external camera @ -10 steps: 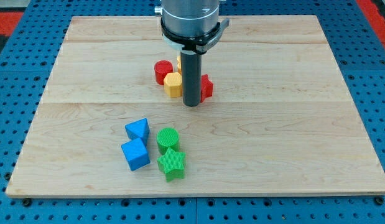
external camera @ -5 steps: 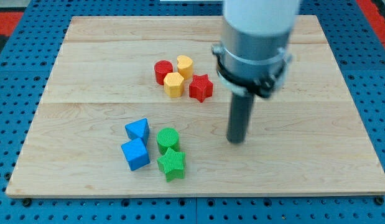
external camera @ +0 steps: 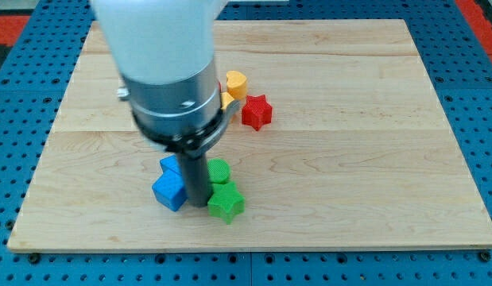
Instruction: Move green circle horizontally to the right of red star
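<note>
The pale wooden worktop [external camera: 373, 183] fills most of the frame, and the arm's grey body looms over its left-centre, hiding part of what lies behind. From it the dark rod drops to my tip [external camera: 198, 204], low in the frame and wedged in the lower-left cluster. This tool has nothing to clench or release; it only pushes.

The blue cube [external camera: 169, 191] sits just left of the tip, with a second blue block [external camera: 169, 165] peeking out above it, shape unclear. The green star [external camera: 226, 203] lies just right of the tip, seemingly touching the rod. The green circle [external camera: 218, 170] sits directly above that star, close against the rod's right side, lower centre of the frame.

Up in the upper middle, the red star [external camera: 257, 111] stands clear, with a yellow block [external camera: 235, 83] to its upper left and another yellow one [external camera: 227, 99] half hidden by the arm.

The circle looks small, light and rigid, likely to slide easily and to roll off a glancing push. I would press it squarely from its lower-left side, driving it up and right, past the red star.
</note>
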Robot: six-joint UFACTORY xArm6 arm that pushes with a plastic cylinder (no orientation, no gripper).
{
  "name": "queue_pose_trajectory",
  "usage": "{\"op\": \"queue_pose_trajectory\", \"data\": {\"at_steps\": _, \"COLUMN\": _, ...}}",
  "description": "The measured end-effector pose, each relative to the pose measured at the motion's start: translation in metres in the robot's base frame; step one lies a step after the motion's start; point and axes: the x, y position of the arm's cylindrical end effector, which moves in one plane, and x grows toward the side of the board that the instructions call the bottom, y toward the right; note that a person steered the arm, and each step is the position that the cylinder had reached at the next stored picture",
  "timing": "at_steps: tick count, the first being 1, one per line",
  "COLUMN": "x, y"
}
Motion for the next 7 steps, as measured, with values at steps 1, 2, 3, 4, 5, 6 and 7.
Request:
{"op": "queue_pose_trajectory", "data": {"at_steps": 1, "x": -0.013, "y": 0.036}}
{"op": "queue_pose_trajectory", "data": {"at_steps": 2, "x": -0.028, "y": 0.037}}
{"op": "queue_pose_trajectory", "data": {"at_steps": 3, "x": -0.035, "y": 0.004}}
{"op": "queue_pose_trajectory", "data": {"at_steps": 4, "x": -0.059, "y": 0.051}}
{"op": "queue_pose_trajectory", "data": {"at_steps": 5, "x": -0.079, "y": 0.112}}
{"op": "queue_pose_trajectory", "data": {"at_steps": 6, "x": -0.079, "y": 0.080}}
{"op": "queue_pose_trajectory", "data": {"at_steps": 7, "x": -0.095, "y": 0.087}}
